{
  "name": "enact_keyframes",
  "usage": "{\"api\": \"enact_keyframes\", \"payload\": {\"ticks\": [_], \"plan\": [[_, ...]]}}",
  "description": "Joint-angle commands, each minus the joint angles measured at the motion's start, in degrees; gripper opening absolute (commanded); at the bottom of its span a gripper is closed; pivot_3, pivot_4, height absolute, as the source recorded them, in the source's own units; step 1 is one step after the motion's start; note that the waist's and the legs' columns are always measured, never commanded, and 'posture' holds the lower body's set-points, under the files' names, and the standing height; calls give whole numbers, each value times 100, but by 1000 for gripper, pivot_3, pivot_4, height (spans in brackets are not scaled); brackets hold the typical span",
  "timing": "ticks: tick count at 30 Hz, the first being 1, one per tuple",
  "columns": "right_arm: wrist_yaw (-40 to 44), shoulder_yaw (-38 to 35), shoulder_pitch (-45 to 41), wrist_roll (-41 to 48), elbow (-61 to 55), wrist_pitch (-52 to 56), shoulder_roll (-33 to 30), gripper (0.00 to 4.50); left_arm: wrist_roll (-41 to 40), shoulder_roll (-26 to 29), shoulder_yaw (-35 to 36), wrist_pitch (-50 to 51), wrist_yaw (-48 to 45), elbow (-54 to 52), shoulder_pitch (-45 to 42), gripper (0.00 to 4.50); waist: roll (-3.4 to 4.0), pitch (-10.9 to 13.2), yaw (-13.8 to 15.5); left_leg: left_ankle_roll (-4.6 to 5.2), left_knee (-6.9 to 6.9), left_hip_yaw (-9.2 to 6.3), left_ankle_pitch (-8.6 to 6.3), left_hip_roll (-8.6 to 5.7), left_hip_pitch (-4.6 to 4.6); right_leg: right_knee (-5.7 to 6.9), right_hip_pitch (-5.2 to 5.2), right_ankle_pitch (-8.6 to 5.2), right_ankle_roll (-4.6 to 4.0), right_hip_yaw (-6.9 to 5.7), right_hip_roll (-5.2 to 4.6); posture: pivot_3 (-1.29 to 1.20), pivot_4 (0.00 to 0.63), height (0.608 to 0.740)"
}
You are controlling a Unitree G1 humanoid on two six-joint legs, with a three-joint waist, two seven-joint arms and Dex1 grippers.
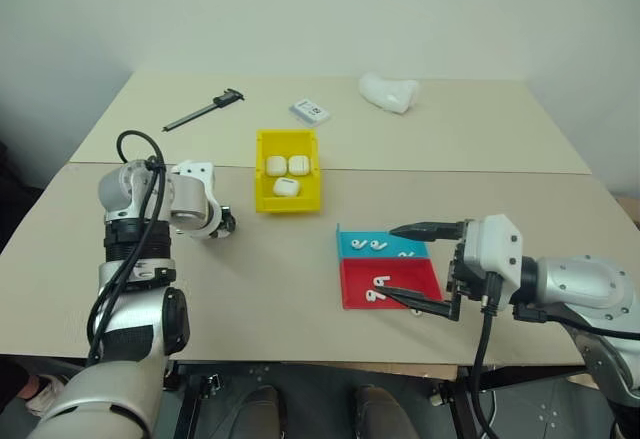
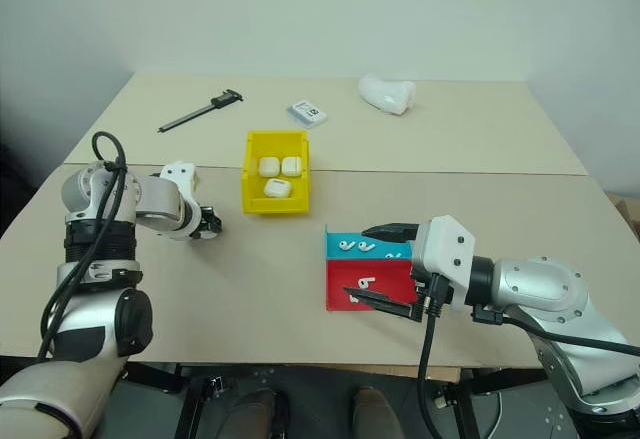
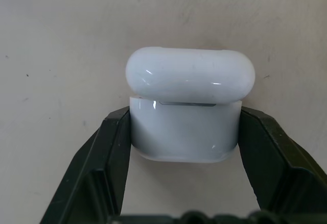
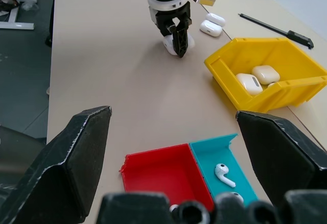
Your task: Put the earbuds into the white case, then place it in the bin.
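Left wrist view has the left tool [image 3: 184, 132] pinching the white case [image 3: 186, 112] by its lower half, one black finger flat against each side, the lid hinged a little open above the body. Seen from the head, that case sits on the counter [image 1: 260, 279] just left of the yellow bin [image 1: 287, 196], well apart from the trays. The bin already holds three other white cases [image 1: 287, 172]. The right tool [image 1: 425, 269] hangs spread wide over the near edge of the red tray [image 1: 395, 284], gripping nothing. Earbuds [image 1: 377, 244] lie in the blue tray [image 1: 352, 246] and more earbuds rest in the red one, close under the right tool's lower finger.

My reading is that the step in hand is securing the case so it can be loaded; no earbud has been picked up for it yet. Next the lid needs to be swung fully back while the left tool steadies the body, then the right tool has to drop onto a single earbud stem and carry it across to the case. The case is glossy and could slip or tip if the pinch is uneven
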Motion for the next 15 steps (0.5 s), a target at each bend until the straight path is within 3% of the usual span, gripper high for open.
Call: {"api": "enact_keyframes", "payload": {"ticks": [1,4,7,11,13,15], "plan": [[4,-192,-6,88,-162,-92,-10,4500,426,11,73,73,-281,-287,-73,2803,0,0,-3,0,0,0,0,0,0,0,0,0,0,0,0,0,150,740],[-3,-200,22,78,-176,-92,-15,4500,628,170,-103,72,-603,-845,162,2802,0,0,-22,0,0,-2,0,1,-2,1,-2,0,0,0,1,0,150,740],[0,-233,62,79,-185,-93,-28,4500,565,655,-336,-151,-1273,-2217,814,2802,-1,1,-86,-1,-8,-10,0,3,-2,0,-7,0,0,5,0,0,150,740],[57,-271,80,81,-139,-110,-46,4500,889,1310,-513,-2071,-2431,-4263,2287,2802,-1,1,-114,-15,-25,-8,2,10,5,2,-15,0,-1,21,1,0,150,740],[72,-239,38,68,-98,-113,-28,4500,1286,1285,-369,-3792,-3058,-4723,3029,2802,0,1,-65,-18,-25,-4,4,11,10,0,-7,1,-5,17,-1,0,150,740],[93,-206,-15,47,-29,-128,-10,4500,1084,1104,-25,-4536,-3691,-4805,3310,2802,0,0,-5,-19,-24,4,4,10,15,-5,1,4,-10,12,-6,0,150,740]]}}
